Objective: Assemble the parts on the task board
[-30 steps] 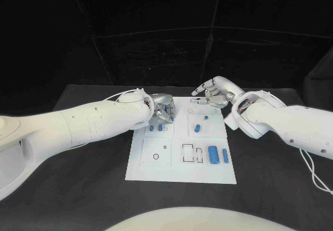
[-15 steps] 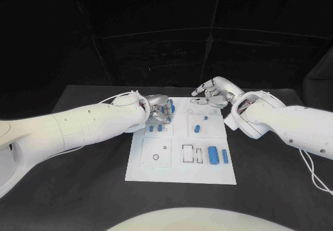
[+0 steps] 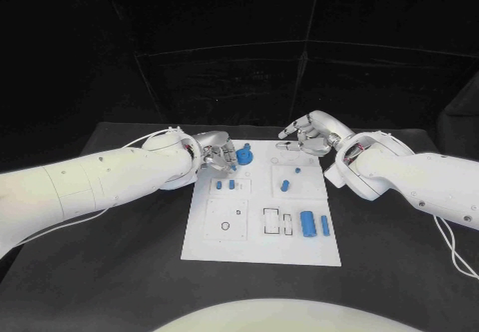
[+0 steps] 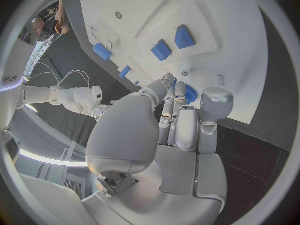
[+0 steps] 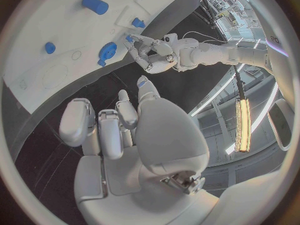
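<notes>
The white task board lies mid-table. At its far left corner my left hand is beside a blue gear-shaped part that stands on the board. The left wrist view has the same part beyond the fingers. My right hand hovers over the board's far right corner, fingers curled in, holding nothing. From the right wrist, the gear-shaped part stands beside my left hand. Two small blue blocks, a blue peg and a blue cylinder lie on the board.
A thin blue piece lies right of the cylinder, beside outlined slots. A small blue stud stands near my right forearm. An oval outline marks the near left panel. Black table surrounds the board.
My left hand has drawn back to the left, uncovering the blue gear-shaped part it hid a second ago. My right hand has barely moved.
</notes>
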`<action>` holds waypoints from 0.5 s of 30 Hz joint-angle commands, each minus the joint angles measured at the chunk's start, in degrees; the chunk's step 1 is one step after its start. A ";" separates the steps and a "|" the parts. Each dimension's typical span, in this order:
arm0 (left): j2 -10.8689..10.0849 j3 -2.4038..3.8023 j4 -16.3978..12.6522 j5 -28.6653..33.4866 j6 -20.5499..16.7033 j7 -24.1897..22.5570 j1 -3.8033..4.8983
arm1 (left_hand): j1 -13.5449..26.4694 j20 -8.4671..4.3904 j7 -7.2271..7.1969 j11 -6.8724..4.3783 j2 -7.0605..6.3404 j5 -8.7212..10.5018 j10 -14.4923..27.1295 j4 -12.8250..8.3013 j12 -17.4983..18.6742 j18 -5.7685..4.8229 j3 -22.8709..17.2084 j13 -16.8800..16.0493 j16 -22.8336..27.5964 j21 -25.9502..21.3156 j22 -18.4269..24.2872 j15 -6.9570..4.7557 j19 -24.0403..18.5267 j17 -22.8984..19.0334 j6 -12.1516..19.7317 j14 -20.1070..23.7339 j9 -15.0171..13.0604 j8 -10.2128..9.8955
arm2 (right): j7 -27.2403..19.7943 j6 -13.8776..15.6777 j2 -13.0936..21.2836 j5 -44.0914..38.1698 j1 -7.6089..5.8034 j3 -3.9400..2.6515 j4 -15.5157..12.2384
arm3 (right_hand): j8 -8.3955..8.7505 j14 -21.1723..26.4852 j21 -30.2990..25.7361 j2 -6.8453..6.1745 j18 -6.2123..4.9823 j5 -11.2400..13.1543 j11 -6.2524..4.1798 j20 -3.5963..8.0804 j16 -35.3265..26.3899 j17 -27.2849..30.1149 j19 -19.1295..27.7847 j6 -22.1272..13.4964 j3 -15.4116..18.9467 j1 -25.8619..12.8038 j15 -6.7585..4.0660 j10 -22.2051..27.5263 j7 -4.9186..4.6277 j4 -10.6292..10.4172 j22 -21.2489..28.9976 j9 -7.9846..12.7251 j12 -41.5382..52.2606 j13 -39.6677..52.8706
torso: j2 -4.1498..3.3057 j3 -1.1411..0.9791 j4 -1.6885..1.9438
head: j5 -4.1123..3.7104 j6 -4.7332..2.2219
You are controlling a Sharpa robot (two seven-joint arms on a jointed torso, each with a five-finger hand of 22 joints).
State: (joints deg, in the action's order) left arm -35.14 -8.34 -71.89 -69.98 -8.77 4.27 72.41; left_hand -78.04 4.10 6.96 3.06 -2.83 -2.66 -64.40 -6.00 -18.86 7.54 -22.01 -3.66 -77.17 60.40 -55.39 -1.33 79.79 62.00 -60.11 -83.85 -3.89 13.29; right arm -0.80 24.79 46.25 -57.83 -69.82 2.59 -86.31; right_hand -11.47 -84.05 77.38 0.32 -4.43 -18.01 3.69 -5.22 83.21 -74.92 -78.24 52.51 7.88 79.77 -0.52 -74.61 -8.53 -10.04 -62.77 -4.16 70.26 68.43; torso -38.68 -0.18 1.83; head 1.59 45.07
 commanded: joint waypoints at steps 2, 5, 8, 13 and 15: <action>-1.05 0.11 -0.42 1.63 0.36 0.48 0.14 | 0.44 -0.05 0.17 0.15 -0.42 -0.06 -0.43 0.04 0.33 -0.47 -0.41 -0.06 0.03 0.39 -0.06 -0.30 0.39 -0.11 -0.41 -1.41 0.07 -0.34 | -0.22 -0.35 0.12 0.12 -0.09 -0.03 -0.13 | -0.35 -3.17 -0.26 0.56 -0.78 -0.01 -0.08 -0.01 -0.28 -2.65 0.54 -0.33 0.33 0.13 -0.30 0.17 -0.07 0.17 0.04 0.10 0.04 0.13 | -0.08 0.02 0.00 | 0.11 -0.06; -1.44 0.13 -0.21 1.73 0.78 0.64 0.14 | 0.51 -0.04 0.16 0.14 -0.50 -0.06 -0.50 0.01 0.40 -0.47 -0.45 -0.06 0.05 0.40 -0.08 -0.30 0.39 -0.17 -0.47 -1.40 0.06 -0.39 | -0.21 -0.37 0.12 0.12 -0.09 -0.03 -0.13 | -0.35 -3.17 -0.26 0.56 -0.78 -0.01 -0.08 -0.01 -0.28 -2.65 0.54 -0.33 0.33 0.13 -0.30 0.17 -0.07 0.17 0.04 0.10 0.04 0.13 | -0.06 0.02 -0.01 | 0.23 -0.06; -1.47 0.13 0.23 1.78 1.34 0.75 0.15 | 0.73 -0.04 0.14 0.15 -0.82 -0.06 -0.63 -0.06 0.61 -0.47 -0.49 -0.07 0.05 0.40 -0.12 -0.30 0.39 -0.24 -0.54 -1.38 0.07 -0.56 | -0.21 -0.38 0.11 0.12 -0.09 -0.03 -0.12 | -0.35 -3.17 -0.26 0.56 -0.78 -0.01 -0.08 -0.01 -0.28 -2.65 0.54 -0.33 0.33 0.13 -0.30 0.17 -0.07 0.17 0.04 0.10 0.04 0.13 | -0.13 0.01 -0.17 | 0.37 -0.09; -1.17 0.13 0.94 1.82 2.12 0.91 0.13 | 0.79 -0.04 0.13 0.14 -0.91 -0.06 -0.67 -0.08 0.68 -0.48 -0.51 -0.07 0.05 0.43 -0.16 -0.30 0.40 -0.25 -0.56 -1.38 0.06 -0.61 | -0.22 -0.39 0.09 0.12 -0.08 -0.03 -0.10 | -0.35 -3.17 -0.26 0.56 -0.78 -0.01 -0.08 -0.01 -0.28 -2.65 0.54 -0.33 0.33 0.13 -0.30 0.17 -0.07 0.17 0.04 0.10 0.04 0.13 | -0.13 -0.02 -0.29 | 0.38 -0.04; -0.99 0.12 1.33 1.82 2.41 0.89 0.12 | 0.79 -0.04 0.13 0.14 -0.91 -0.06 -0.67 -0.08 0.68 -0.48 -0.51 -0.07 0.05 0.43 -0.16 -0.30 0.40 -0.25 -0.56 -1.38 0.06 -0.61 | -0.22 -0.40 0.06 0.12 -0.08 -0.03 -0.10 | -0.35 -3.17 -0.26 0.56 -0.78 -0.01 -0.08 -0.01 -0.28 -2.65 0.54 -0.33 0.33 0.13 -0.30 0.17 -0.07 0.17 0.04 0.10 0.04 0.13 | -0.13 -0.04 -0.22 | 0.33 -0.03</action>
State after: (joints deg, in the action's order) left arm -36.22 -8.27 -70.72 -68.69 -7.65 4.64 72.45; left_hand -77.44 4.10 7.15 3.27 -3.43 -2.66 -64.61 -6.16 -18.52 7.54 -22.17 -3.66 -77.17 60.62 -55.47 -1.33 79.79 61.81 -60.30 -83.85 -3.89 12.93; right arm -0.77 24.67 46.34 -57.82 -69.79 2.59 -86.34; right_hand -11.47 -84.04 77.38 0.32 -4.43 -18.01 3.69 -5.22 83.21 -74.92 -78.23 52.51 7.88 79.77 -0.52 -74.61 -8.53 -10.04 -62.77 -4.11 70.26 68.50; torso -38.80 -0.18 1.61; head 1.99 45.01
